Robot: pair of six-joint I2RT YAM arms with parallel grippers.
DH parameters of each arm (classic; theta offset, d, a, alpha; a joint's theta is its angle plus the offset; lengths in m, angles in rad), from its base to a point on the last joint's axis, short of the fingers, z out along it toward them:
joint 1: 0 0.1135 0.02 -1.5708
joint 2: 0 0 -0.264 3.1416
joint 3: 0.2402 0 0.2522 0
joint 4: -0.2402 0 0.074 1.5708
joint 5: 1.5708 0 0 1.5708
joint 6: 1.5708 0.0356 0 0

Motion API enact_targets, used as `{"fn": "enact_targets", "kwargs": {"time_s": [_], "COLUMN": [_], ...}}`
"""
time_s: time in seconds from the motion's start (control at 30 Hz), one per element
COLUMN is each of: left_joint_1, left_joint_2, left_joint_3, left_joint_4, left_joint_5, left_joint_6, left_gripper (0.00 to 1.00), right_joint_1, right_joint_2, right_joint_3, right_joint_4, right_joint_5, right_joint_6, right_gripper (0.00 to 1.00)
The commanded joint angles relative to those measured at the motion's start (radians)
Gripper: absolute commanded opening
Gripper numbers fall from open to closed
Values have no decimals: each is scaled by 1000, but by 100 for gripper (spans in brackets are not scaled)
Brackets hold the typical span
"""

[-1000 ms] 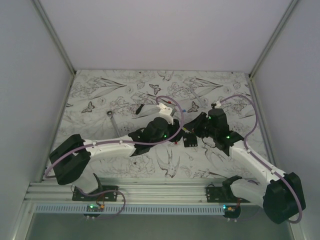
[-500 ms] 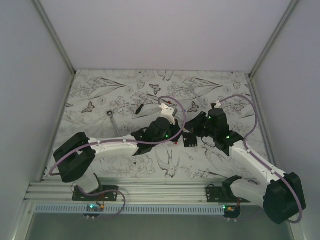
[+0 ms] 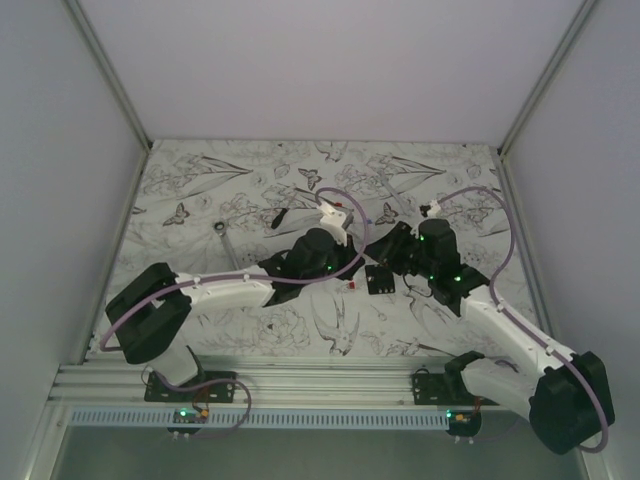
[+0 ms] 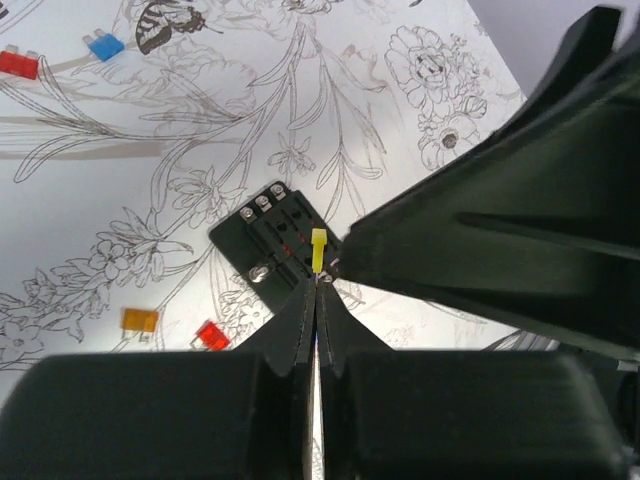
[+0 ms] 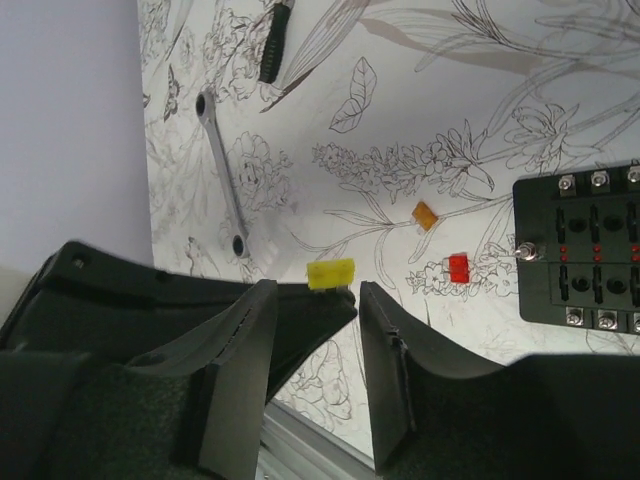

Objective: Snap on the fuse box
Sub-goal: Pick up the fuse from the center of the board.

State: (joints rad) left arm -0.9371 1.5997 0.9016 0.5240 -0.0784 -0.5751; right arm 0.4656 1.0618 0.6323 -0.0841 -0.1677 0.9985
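Observation:
The fuse box lies flat on the patterned table between the two arms; it is a black block with screws and slots. My left gripper hangs just above it, shut on a small yellow fuse that sticks out of its tips. In the right wrist view the same yellow fuse shows at the left gripper's tips, between the spread fingers of my right gripper. The right gripper is open and touches nothing. The two grippers meet tip to tip above the box.
Loose orange and red fuses lie beside the box. A red fuse and a blue fuse lie farther back. A metal wrench and a black stick-like tool rest at the back left.
My left gripper has closed on the yellow fuse. My right gripper has opened and let go of it. Both arms shifted only slightly.

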Motion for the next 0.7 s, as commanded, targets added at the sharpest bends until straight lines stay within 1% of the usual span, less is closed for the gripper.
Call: {"fn": "enact_targets", "kwargs": {"time_s": [0.0,0.07,0.13,0.17,0.23,0.4,0.5,0.6,0.67], "left_joint_1": [46,65,88,98,123,188,204,206,206], "left_joint_2": [-45,-65,-86,-101,-132,-229,-276,-305,-318], "left_joint_3": [-44,-64,-81,-91,-110,-145,-142,-125,-118], "left_joint_4": [33,33,31,32,30,15,-25,-73,-91], "left_joint_5": [129,162,213,240,317,538,651,737,780], "left_joint_6": [75,96,118,132,168,238,276,303,312], "left_gripper": [0,0,0,0,0,0,0,0,0], "right_joint_1": [5,-2,-18,-27,-43,-50,-50,-50,-50], "right_joint_2": [-43,-52,-59,-63,-72,-128,-151,-144,-141], "right_joint_3": [52,66,78,80,88,92,95,94,97], "right_joint_4": [13,0,0,3,5,6,13,62,60], "right_joint_5": [-19,-31,-85,-121,-224,-423,-496,-658,-701], "right_joint_6": [-143,-210,-317,-378,-555,-805,-865,-874,-886], "right_gripper": [49,57,61,62,62,60,58,54,52]}}
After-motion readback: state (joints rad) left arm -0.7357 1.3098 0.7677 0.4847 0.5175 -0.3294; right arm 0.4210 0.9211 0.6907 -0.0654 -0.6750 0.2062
